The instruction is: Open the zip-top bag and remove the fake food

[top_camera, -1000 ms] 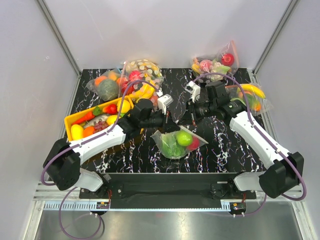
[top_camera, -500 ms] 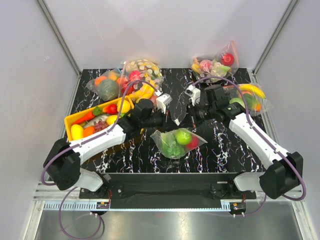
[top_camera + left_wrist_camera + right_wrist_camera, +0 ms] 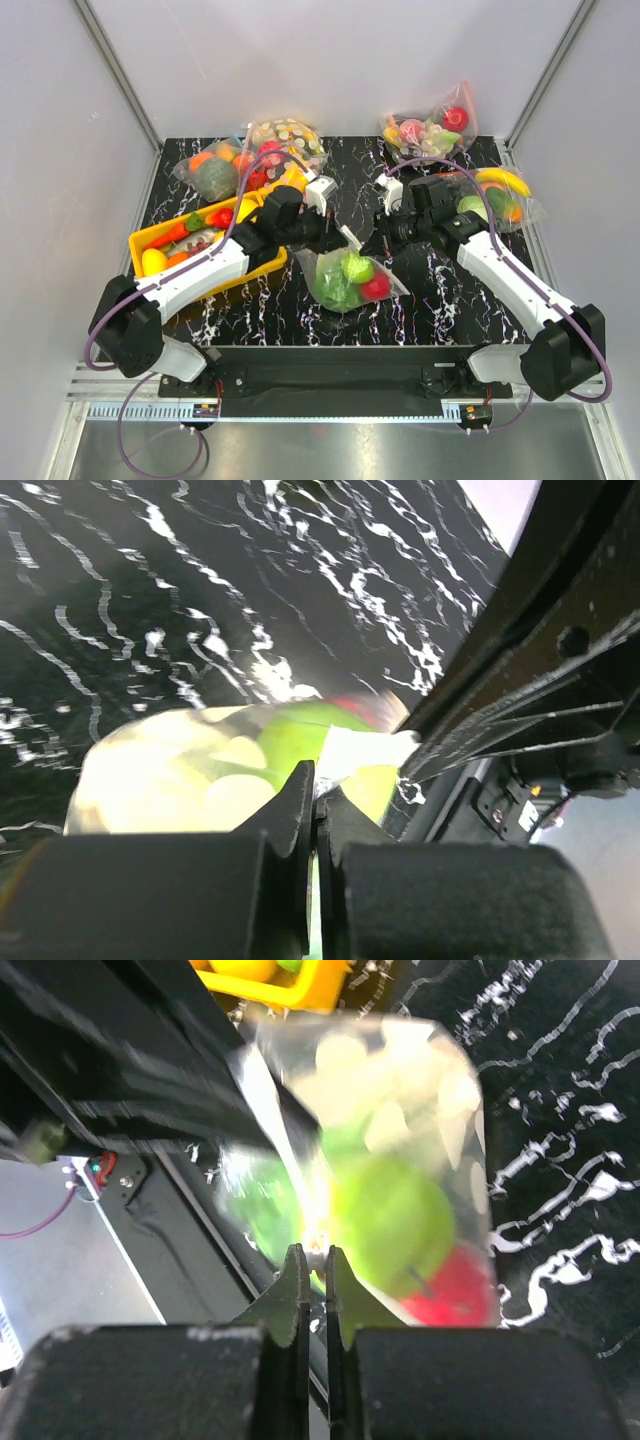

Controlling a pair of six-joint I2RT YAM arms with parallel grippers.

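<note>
The zip-top bag [image 3: 345,282], clear with white dots, hangs between my two grippers over the table's front middle. Inside it are the fake food pieces: a leafy green lettuce [image 3: 334,291], a green apple [image 3: 357,267] and a red fruit [image 3: 376,288]. My left gripper [image 3: 337,243] is shut on the bag's top edge at its left. My right gripper [image 3: 373,244] is shut on the same edge at its right. In the left wrist view the closed gripper [image 3: 316,786] pinches the bag's film [image 3: 230,770]. In the right wrist view the gripper [image 3: 313,1254] clamps the film beside the apple [image 3: 392,1222] and red fruit [image 3: 455,1288].
A yellow tray [image 3: 137,240] of produce stands at the left under my left arm. Other filled bags lie at the back: a dotted one with bananas [image 3: 286,142], a plain one [image 3: 213,175], one at the back right [image 3: 432,124] and one at the right edge [image 3: 502,194].
The left gripper has moved back and slightly left with the bag's edge in it. The bag has shifted slightly left, its contents slid down.
</note>
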